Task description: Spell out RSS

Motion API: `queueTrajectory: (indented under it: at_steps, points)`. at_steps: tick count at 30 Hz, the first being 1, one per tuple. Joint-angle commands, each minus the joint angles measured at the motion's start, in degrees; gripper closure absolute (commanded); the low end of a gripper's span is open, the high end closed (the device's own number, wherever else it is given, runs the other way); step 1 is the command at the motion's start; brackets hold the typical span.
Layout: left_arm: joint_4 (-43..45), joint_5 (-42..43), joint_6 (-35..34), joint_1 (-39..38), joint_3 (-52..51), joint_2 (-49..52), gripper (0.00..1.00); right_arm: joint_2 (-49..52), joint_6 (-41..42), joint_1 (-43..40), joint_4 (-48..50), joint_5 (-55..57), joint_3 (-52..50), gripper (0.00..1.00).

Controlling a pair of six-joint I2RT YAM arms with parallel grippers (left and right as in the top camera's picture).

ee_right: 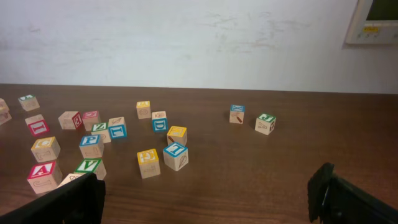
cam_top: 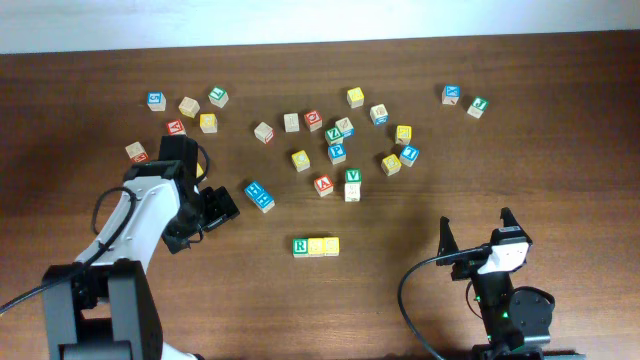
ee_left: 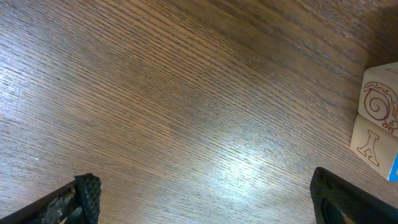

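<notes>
Looks like the last step: R block (cam_top: 299,246) plus two yellow blocks (cam_top: 323,246), prob. S and S (letters too small to read), sit in a row to the right of left gripper (cam_top: 222,205). Its jaws are apart and empty, as are the right gripper (cam_top: 478,238)'s. Next: check spelling & spacing.

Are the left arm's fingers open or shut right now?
Open. In the left wrist view the two fingers sit far apart, with only bare table between them.
</notes>
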Motion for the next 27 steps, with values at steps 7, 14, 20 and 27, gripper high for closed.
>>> queueTrajectory:
  at_steps: [7,14,20,27]
  points:
    - [0.1,-0.4,0.3,0.3,0.4,-0.8,0.01,-0.6,-0.4,0.1,-0.3,0.3,-0.3,0.02]
    - [0.1,-0.4,0.3,0.3,0.4,-0.8,0.01,-0.5,-0.4,0.1,-0.3,0.3,-0.3,0.02]
    - [0.1,-0.4,0.3,0.3,0.4,-1.7,0.01,-0.5,-0.4,0.1,-0.3,0.3,-0.3,0.02]
    - [-0.9,-1.5,1.7,0.3,0.4,-19.1,0.01,-0.5,-0.4,0.1,-0.3,0.3,-0.3,0.02]
